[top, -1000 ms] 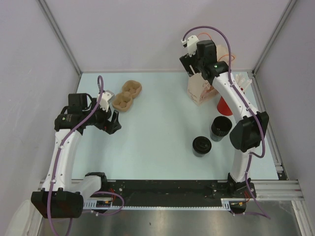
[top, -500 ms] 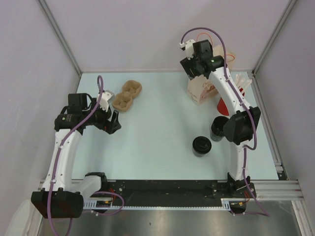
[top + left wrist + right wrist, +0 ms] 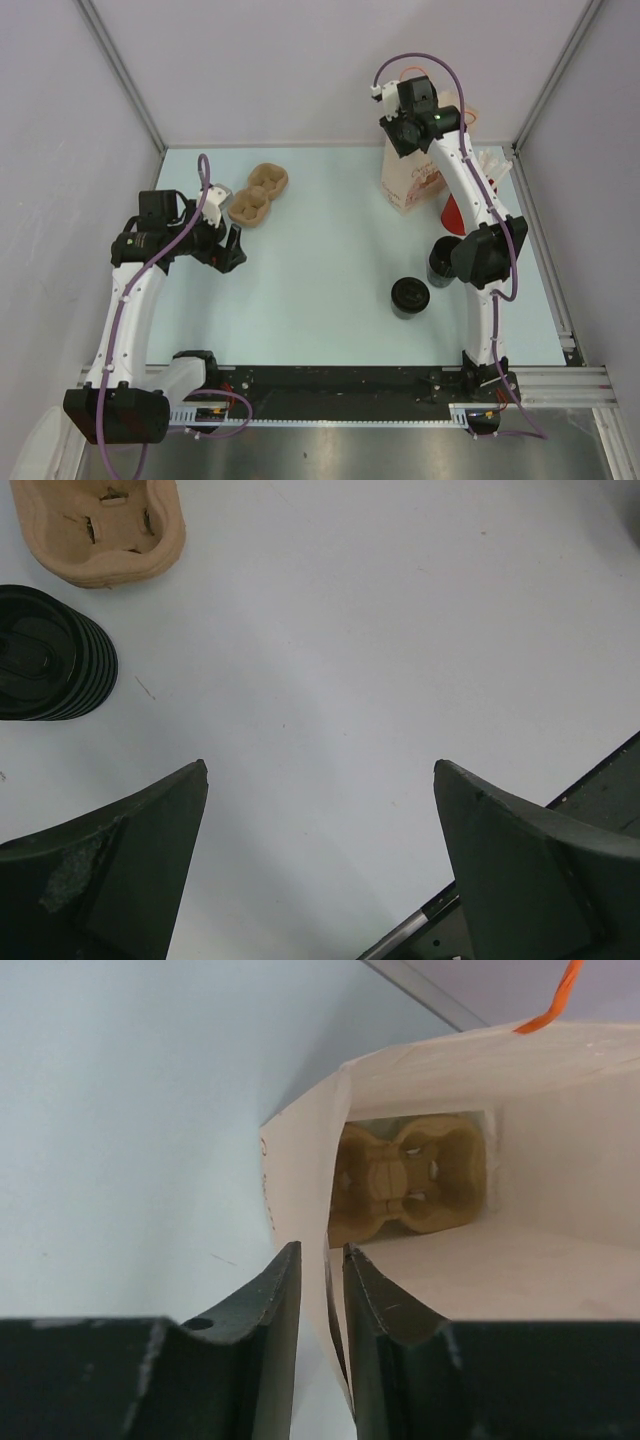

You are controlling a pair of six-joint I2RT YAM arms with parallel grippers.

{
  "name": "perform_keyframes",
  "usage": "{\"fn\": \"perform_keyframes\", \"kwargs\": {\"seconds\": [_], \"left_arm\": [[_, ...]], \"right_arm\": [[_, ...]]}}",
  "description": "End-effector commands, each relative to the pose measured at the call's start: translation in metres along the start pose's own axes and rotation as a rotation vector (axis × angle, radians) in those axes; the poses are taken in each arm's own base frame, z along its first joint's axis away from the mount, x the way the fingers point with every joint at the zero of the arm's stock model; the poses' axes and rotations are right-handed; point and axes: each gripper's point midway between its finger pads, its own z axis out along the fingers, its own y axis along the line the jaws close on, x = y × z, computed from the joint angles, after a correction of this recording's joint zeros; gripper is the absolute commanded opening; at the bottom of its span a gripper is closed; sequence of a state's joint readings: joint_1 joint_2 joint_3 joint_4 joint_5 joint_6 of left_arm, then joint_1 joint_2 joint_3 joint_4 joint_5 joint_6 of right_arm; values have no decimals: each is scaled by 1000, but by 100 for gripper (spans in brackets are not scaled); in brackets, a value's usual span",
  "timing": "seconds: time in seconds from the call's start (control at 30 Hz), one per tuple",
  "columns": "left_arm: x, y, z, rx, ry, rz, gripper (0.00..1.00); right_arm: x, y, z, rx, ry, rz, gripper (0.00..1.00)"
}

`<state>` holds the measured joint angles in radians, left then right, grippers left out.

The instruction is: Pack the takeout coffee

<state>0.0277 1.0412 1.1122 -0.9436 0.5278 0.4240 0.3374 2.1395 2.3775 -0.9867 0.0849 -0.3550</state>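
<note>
Right hand (image 3: 320,1253) closed narrow on the wall edge of a white paper bag (image 3: 405,185). Left hand (image 3: 320,767) held wide. Short black ring-lidded coffee cup (image 3: 408,297) seen standing on pale counter (image 3: 320,260), well apart from bag, nearer the arm bases.

My left arm (image 3: 120,330) and right arm (image 3: 470,185) both wear white link shells between chunky black joint housings, and a purple cable (image 3: 205,195) is clipped along each, looping free near the wrist. A small green light (image 3: 437,124) glows on the right arm's upper housing. The left gripper (image 3: 320,765) has dark, wedge-shaped fingers (image 3: 120,870), one scuffed pale.
</note>
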Motion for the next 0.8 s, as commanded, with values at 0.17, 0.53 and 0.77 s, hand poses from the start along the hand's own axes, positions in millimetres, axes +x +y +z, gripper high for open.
{"fn": "perform_keyframes", "kwargs": {"seconds": [0.17, 0.53, 0.77], "left_arm": [[-6, 1, -1, -2, -32, -5, 99], [-6, 2, -2, -7, -35, -8, 99], [-6, 2, -2, -11, -36, -6, 100]], "right_arm": [[-10, 14, -11, -100, -30, 28, 8], [-24, 53, -39, -332, -96, 63, 3], [-24, 94, -54, -498, -94, 50, 0]]}}
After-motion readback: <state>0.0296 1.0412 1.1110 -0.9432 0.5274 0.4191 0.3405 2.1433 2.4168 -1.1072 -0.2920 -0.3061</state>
